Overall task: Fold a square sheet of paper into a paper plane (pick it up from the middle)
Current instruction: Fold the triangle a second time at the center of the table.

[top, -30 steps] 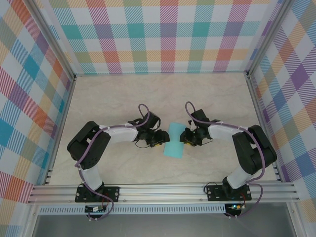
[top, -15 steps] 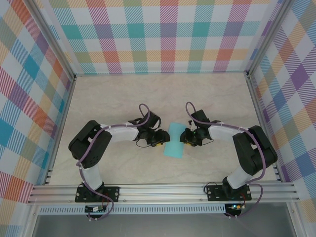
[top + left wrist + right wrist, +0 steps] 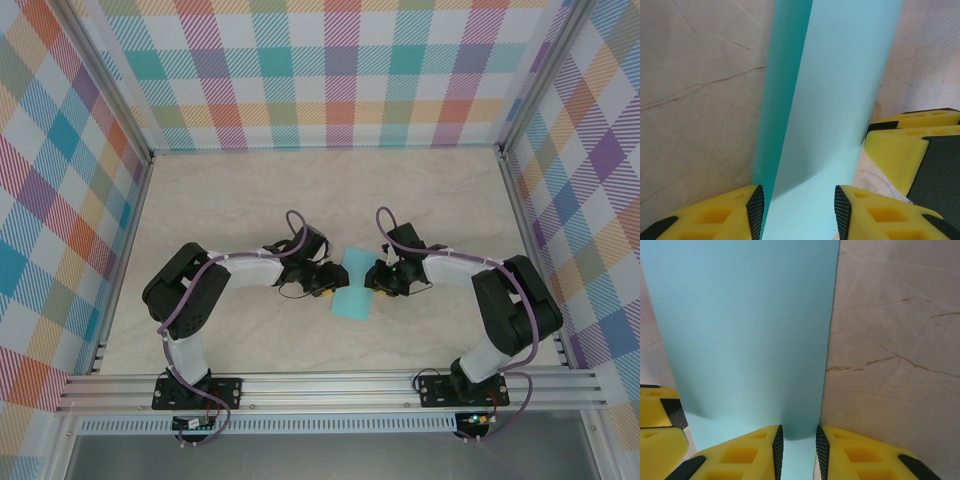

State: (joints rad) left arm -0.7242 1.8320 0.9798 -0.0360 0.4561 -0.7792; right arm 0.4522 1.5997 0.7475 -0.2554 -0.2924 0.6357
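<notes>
The square sheet of paper (image 3: pixel 353 290) is turquoise and lies mid-table between my two grippers, bowed upward. My left gripper (image 3: pixel 328 283) meets it from the left. In the left wrist view the sheet (image 3: pixel 830 100) runs up between the jaws (image 3: pixel 797 195), spanning from one pad to the other, with a darker lower layer along its left side. My right gripper (image 3: pixel 376 277) stands part open at the opposite edge. In the right wrist view its jaws (image 3: pixel 799 430) stand narrow with the sheet (image 3: pixel 750 330) between them.
The marble-patterned table (image 3: pixel 250 200) is enclosed by plaid walls (image 3: pixel 330 80) on three sides, and an aluminium rail (image 3: pixel 330 385) runs along the near edge. The right gripper's yellow finger (image 3: pixel 905 155) shows close by in the left wrist view.
My left gripper has slid a little rightward onto the sheet and its jaws have narrowed. The paper's middle looks unchanged. The right arm has stayed put.
</notes>
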